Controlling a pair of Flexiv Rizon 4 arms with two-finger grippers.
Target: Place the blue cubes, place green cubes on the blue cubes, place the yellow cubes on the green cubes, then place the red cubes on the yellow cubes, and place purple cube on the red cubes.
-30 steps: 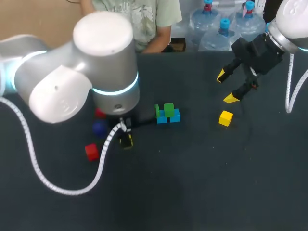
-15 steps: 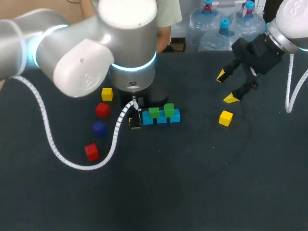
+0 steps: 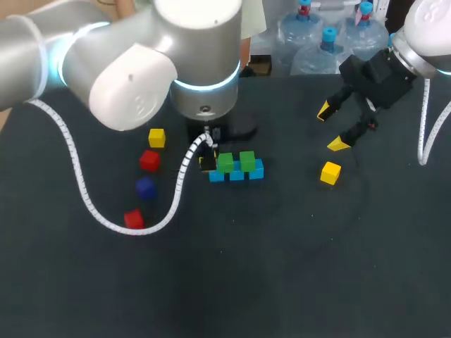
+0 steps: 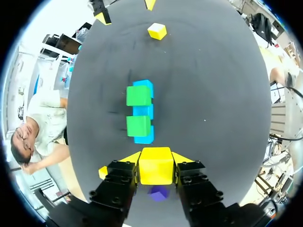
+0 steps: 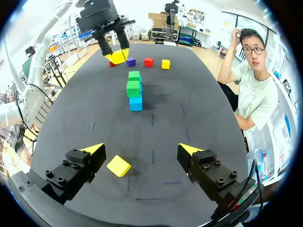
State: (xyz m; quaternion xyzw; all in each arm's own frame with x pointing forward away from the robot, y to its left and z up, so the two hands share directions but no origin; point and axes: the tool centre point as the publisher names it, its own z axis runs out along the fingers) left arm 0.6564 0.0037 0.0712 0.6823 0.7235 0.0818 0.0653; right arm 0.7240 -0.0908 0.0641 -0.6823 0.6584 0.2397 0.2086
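Three blue cubes (image 3: 236, 174) lie in a row mid-table (image 3: 282, 267), with two green cubes (image 3: 246, 160) sitting on top of them. Three yellow cubes are counted. The held yellow cube (image 4: 155, 168) is clamped between the fingers of the left gripper (image 4: 155, 160), just beside the row's end. A second yellow cube (image 3: 156, 137) lies near the two red cubes (image 3: 149, 160). The third yellow cube (image 5: 118, 165) lies untouched on the table below the right gripper (image 5: 140, 150) fingers, which are spread wide. One purple cube (image 3: 145, 186) lies between the reds.
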